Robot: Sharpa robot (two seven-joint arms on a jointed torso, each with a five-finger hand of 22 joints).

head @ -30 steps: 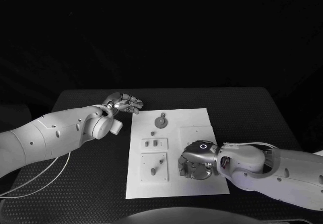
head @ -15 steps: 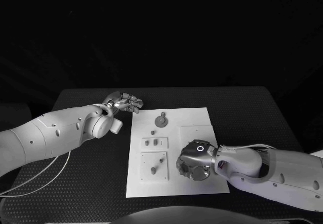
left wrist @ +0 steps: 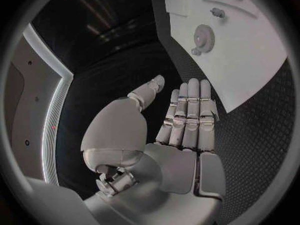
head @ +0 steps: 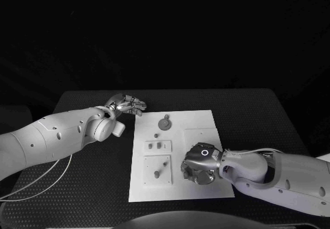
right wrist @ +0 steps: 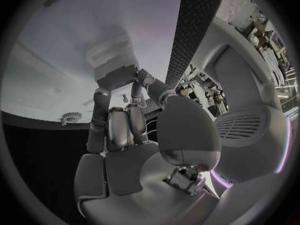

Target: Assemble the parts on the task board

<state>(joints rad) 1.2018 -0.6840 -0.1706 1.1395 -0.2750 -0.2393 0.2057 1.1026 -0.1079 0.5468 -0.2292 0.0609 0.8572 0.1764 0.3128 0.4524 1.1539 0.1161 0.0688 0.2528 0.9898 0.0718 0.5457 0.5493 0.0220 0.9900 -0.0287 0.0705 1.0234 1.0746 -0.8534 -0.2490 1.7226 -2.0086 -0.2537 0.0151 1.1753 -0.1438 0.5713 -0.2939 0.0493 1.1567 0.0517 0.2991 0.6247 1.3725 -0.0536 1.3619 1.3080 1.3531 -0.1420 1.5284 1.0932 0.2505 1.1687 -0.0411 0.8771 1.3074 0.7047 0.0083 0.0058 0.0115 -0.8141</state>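
Observation:
The white task board [head: 206,119] lies in the middle of the black table. A round gear-like part [head: 164,123] sits on its far half, also seen as the gear [left wrist: 202,35] and the gear [right wrist: 70,117]. Small parts [head: 157,145] stand on a raised plate, and more parts [head: 160,171] lie on a nearer plate. My right hand [head: 199,166] is bent down over the board's near right area, its fingers [right wrist: 134,87] curled in the air; whether it holds a part is hidden. My left hand [head: 127,104] hovers off the board's far left corner, fingers [left wrist: 187,110] straight, thumb apart, holding nothing.
The black mat [head: 268,114] reaches beyond the board on both sides. A small peg [left wrist: 217,12] stands on the board beyond the gear. A pale cable [head: 41,179] loops under my left arm near the table's left edge.
My right hand has turned slightly at the wrist and settled a little lower over the board's near right part. The left hand has stayed where it was.

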